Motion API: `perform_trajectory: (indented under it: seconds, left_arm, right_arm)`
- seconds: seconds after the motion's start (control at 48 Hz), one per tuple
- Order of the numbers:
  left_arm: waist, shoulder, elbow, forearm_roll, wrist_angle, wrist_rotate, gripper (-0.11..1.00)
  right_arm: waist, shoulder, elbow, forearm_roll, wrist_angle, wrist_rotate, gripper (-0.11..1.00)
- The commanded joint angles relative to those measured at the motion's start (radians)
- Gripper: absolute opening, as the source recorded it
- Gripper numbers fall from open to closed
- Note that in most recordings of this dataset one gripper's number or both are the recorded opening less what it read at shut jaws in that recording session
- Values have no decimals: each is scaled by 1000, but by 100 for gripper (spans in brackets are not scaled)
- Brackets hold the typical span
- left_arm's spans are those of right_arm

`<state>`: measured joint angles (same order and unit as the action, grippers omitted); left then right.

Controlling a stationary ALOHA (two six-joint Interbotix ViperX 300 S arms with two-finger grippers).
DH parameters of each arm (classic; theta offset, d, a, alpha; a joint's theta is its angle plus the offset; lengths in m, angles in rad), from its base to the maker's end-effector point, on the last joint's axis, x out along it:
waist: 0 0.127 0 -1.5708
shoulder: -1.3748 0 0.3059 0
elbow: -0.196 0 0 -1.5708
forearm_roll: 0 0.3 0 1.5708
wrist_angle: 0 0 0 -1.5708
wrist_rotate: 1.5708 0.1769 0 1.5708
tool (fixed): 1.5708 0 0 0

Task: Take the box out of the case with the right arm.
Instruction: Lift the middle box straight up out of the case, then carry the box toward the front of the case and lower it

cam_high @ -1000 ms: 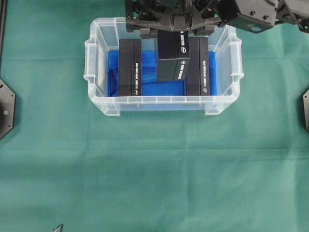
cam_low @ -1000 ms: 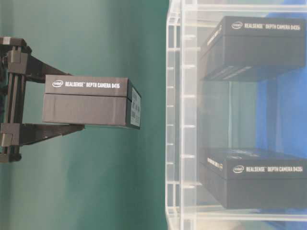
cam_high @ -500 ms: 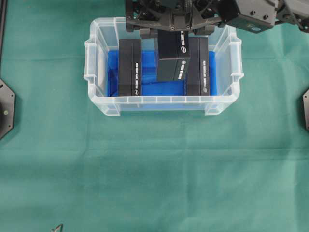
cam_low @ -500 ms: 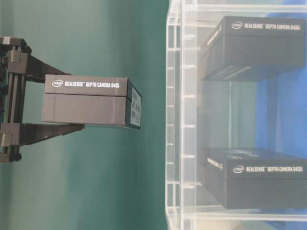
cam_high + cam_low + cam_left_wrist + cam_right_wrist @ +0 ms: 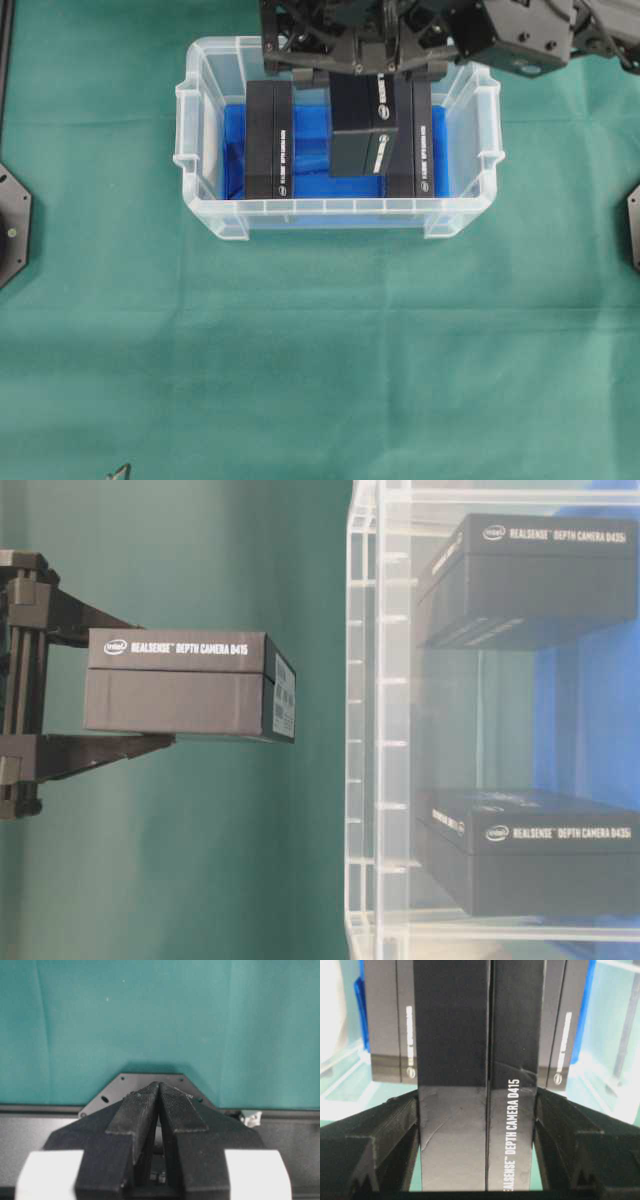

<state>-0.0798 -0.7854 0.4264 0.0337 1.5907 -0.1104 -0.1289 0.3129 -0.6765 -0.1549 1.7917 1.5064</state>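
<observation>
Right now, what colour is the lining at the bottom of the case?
Bright blue, under the case; the lining shows best in the overhead view.

Two boxes [image 5: 269, 140] in case [image 5: 200, 120], third box [image 5: 363, 125] lifted between them

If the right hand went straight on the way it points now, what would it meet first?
The right hand, clamped on the lifted box, points down into the case. The box's lower end would probably reach the blue floor between the two remaining boxes first; depth is unclear.
</observation>
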Motion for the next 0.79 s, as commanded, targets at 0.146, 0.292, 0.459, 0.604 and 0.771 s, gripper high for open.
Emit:
perform_trajectory:
  seconds: [0.146, 0.292, 0.459, 0.604, 0.771]
  left_arm:
    - [-2, 3, -25, -2, -3, 0, 0]
    - [-2, 3, -25, -2, -5, 0, 0]
    - [-3, 3, -25, -2, -5, 0, 0]
    - [-2, 3, -25, -2, -3, 0, 0]
    - [-2, 3, -25, -2, -3, 0, 0]
  right_arm:
    - [78, -46, -31, -18, 17, 57, 65]
    - [150, -46, -31, -31, 32, 126, 65]
    - [241, -44, -31, -49, 37, 224, 65]
    - [324, -40, -32, -55, 37, 304, 65]
    - [410, -38, -31, -57, 37, 394, 65]
